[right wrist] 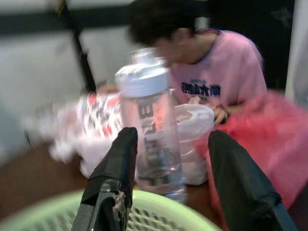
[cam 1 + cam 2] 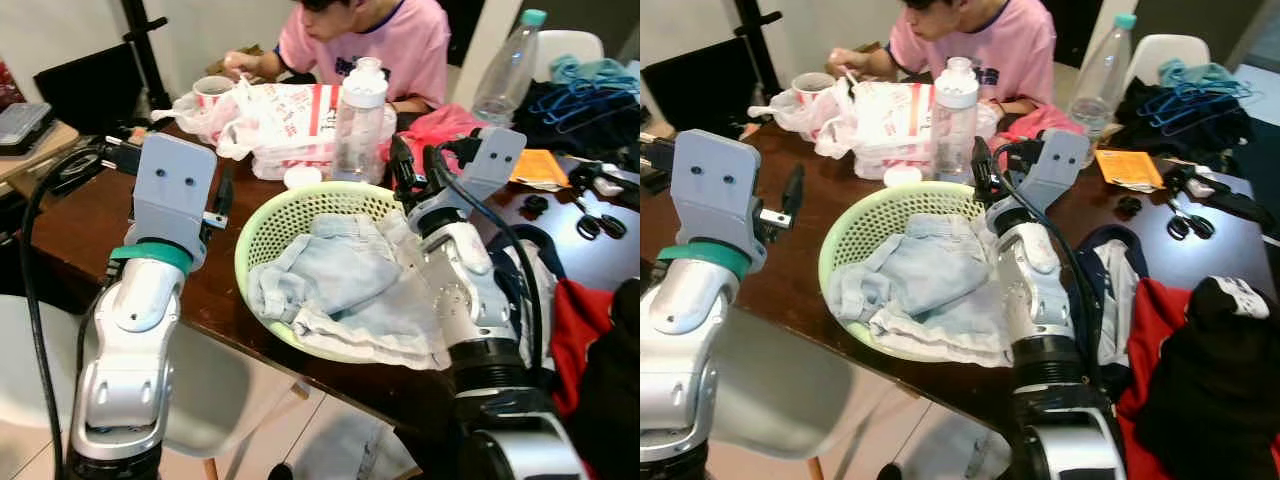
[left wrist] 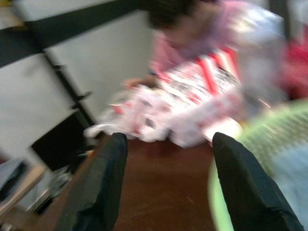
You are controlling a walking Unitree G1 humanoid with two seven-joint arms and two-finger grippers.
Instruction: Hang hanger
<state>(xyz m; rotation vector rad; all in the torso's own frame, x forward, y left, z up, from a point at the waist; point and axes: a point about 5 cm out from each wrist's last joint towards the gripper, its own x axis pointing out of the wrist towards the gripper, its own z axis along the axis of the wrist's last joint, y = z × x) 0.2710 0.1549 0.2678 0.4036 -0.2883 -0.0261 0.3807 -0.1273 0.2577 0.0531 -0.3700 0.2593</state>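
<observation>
Denim clothing (image 2: 345,290) lies heaped in a pale green basket (image 2: 262,230) at the centre of the left eye view, on a dark wooden table (image 2: 90,225). The right gripper (image 1: 168,183) reaches over the basket's far rim in the middle of the frame, its two black fingers (image 1: 111,178) spread apart and holding nothing; in the right wrist view a clear bottle with a white cap (image 1: 149,125) stands just beyond them. The left gripper (image 3: 166,187) hovers over bare table to the left of the basket, fingers (image 3: 98,185) likewise apart and empty, with the basket rim curving in at the lower right of its blurred wrist view.

Blue hangers (image 2: 590,95) rest on a pile of dark clothes at the upper right of the left eye view, well apart from both grippers. A tall plastic bottle with a teal cap (image 2: 510,65) stands beside that pile. Scissors (image 2: 590,222) lie on the table at the right edge, near an orange packet (image 2: 540,165). Red and dark garments (image 2: 580,320) are bunched at the lower right.

At the top centre a person in a pink shirt (image 2: 385,45) sits behind the table, by white and red plastic bags (image 2: 280,115) and a paper cup (image 2: 212,92).
</observation>
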